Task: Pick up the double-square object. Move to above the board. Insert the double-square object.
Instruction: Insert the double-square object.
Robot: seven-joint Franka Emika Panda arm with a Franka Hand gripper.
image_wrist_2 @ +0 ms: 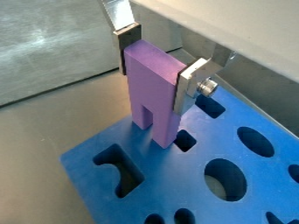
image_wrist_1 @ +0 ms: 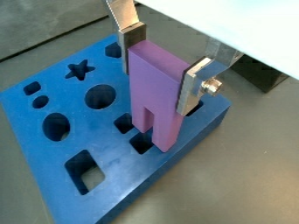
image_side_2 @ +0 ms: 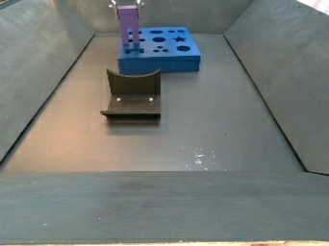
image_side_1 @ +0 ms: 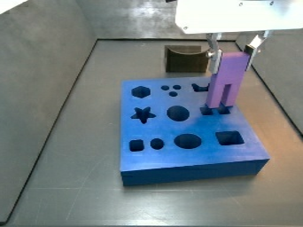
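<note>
The gripper (image_wrist_1: 163, 63) stands above the board (image_wrist_1: 70, 131), near one of its edges, and its two flat silver fingers (image_wrist_1: 132, 35) pinch the double-square object (image_wrist_1: 158, 92) at its upper part. The purple block is held upright between the dark pads – one finger on each of its narrow sides, as both wrist views show (image_wrist_2: 158, 63).

The lower end of the double-square object (image_wrist_2: 156, 96) has two square prongs with a slot between them. In both wrist views the prongs reach down to the surface of the board (image_wrist_2: 111, 188) at a pair of square holes; they are not in the holes, because their lower ends show in full, just beside the holes.

In a side view the double-square object (image_side_1: 228, 82) rises from the far right part of the board (image_side_1: 160, 155), close to its right edge, with the gripper (image_side_1: 232, 46) directly over it. The board lies flat on the grey floor and shows a star hole (image_side_1: 142, 114), a hexagon hole (image_side_1: 140, 90), round holes and square holes.

Behind the board in this view stands the fixture (image_side_1: 185, 58) – a dark bracket, apart from the board. In a side view from the opposite end, the fixture (image_side_2: 133, 96) is nearer to the camera, and the board (image_side_2: 164, 50) lies beyond it with the double-square object (image_side_2: 130, 27) standing at its left end.
</note>
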